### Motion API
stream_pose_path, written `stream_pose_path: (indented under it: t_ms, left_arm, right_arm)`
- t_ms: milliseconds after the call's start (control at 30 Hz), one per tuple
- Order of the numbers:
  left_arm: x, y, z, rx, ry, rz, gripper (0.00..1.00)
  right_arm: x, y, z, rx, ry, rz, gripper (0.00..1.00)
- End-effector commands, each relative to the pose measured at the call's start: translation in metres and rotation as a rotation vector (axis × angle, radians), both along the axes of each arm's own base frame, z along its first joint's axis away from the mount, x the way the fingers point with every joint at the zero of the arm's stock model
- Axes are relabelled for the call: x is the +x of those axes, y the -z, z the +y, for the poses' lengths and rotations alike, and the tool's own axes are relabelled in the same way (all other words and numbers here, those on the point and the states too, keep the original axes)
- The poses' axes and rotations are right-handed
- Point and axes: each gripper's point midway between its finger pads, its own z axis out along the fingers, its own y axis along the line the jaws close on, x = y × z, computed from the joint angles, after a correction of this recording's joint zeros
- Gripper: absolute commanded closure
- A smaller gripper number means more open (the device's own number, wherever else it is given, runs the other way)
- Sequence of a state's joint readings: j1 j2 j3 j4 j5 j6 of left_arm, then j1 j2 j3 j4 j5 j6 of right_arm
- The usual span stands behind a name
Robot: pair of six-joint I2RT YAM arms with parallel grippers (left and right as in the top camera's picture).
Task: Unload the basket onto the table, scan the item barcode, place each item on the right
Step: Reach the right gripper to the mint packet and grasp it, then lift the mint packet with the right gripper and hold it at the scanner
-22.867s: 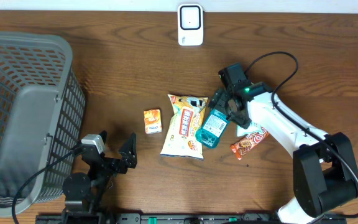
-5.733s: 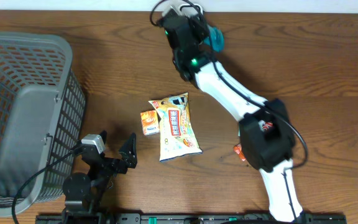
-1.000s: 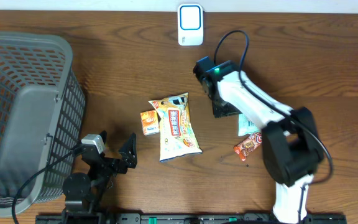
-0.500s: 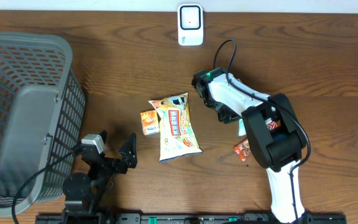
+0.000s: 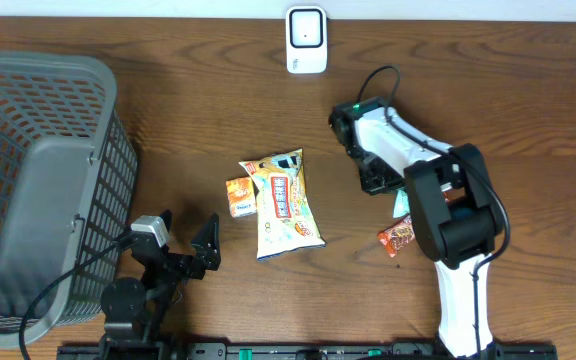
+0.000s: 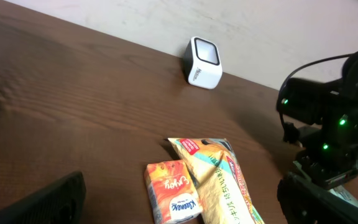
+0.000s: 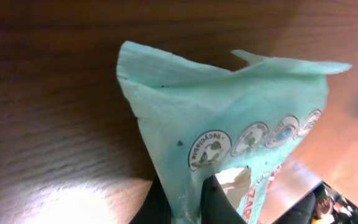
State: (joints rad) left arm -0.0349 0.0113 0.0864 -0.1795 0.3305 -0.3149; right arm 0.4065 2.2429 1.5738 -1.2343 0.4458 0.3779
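At the counter's (image 5: 528, 120) middle right, the right gripper (image 7: 185, 198) is clenched on one edge of the teal packet (image 7: 229, 112) — the packet sits crumpled against the wood, just beside a red-wrapped bar (image 5: 400, 232); a round mark on it reads "recyclable"; the left gripper (image 5: 183, 242) stands released, well apart — the orange pack (image 6: 171, 199) near it reads "Enjoy".

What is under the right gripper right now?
A teal packet, pinched in the right gripper over the wooden table. From overhead the arm covers all but one corner, and no barcode shows.
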Motion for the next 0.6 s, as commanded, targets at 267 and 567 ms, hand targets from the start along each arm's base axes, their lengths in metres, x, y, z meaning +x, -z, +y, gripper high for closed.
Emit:
stream_pose_path:
  t_ms: [267, 567]
  left_arm:
    - [0.0, 0.008, 0.0, -0.003, -0.004, 0.022, 0.02]
    - [0.0, 0.008, 0.0, -0.003, -0.004, 0.022, 0.02]
  right_arm:
    - [-0.051, -0.098, 0.178, 1.351, -0.416, 0.247, 0.99]
    - [-0.063, -0.157, 0.187, 1.798, -0.651, 0.141, 0.99]
